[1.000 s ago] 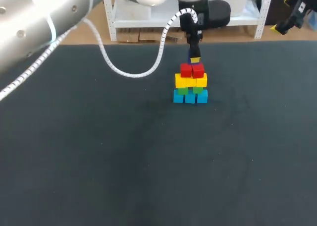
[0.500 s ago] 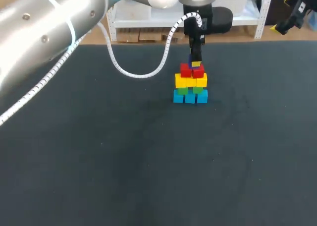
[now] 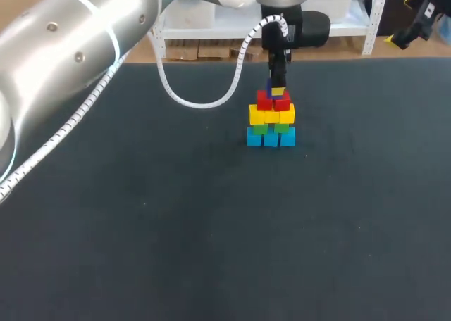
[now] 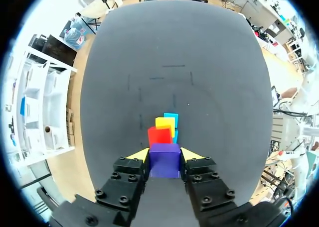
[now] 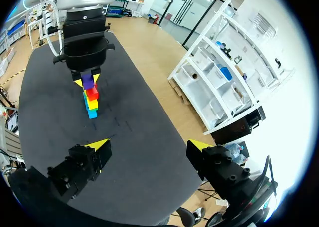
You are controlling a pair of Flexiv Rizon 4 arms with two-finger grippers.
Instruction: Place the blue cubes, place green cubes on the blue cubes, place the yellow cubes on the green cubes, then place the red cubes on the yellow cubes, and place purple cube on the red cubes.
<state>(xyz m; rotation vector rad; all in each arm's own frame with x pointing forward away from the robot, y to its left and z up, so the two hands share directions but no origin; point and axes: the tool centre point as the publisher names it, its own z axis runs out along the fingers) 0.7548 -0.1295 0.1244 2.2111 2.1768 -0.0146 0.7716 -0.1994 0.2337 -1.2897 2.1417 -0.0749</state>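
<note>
**Table** (image 3: 141, 229): one, with a dark matte top.

**Left arm** (image 3: 77, 46): one, silver. It comes in from the head view's left corner and reaches past the middle to the far side. One coiled white cable (image 3: 204, 104) hangs in a loop beneath it.

**Right gripper** (image 5: 149, 147): fingers spread wide with nothing between them, well apart from the cubes. Its arm is not clear to us in the head view.

**Left gripper** (image 4: 165, 156): points straight down over the stack and is clamped on the purple cube, one yellow tip on each side face.

**Stack** (image 3: 271, 120): one, standing on the far middle of the table. Its long axis is upright, and its rows run side to side in the head view.
- Blue cubes (image 3: 270, 139): three counted, bottom row, on the table.
- Green cubes (image 3: 259, 129): two counted, on the blue.
- Yellow cubes (image 3: 258, 115): probably three, but the seams are hard to make out.
- Red cubes (image 3: 265, 101): two counted, side by side on the yellow.

Any cubes behind these rows are hidden from us.

**Purple cube** (image 4: 165, 160): one, held level and square at the top of the stack, over the red cubes. We cannot tell whether it rests on them or hangs just clear. In the head view the fingers hide most of it.
</note>
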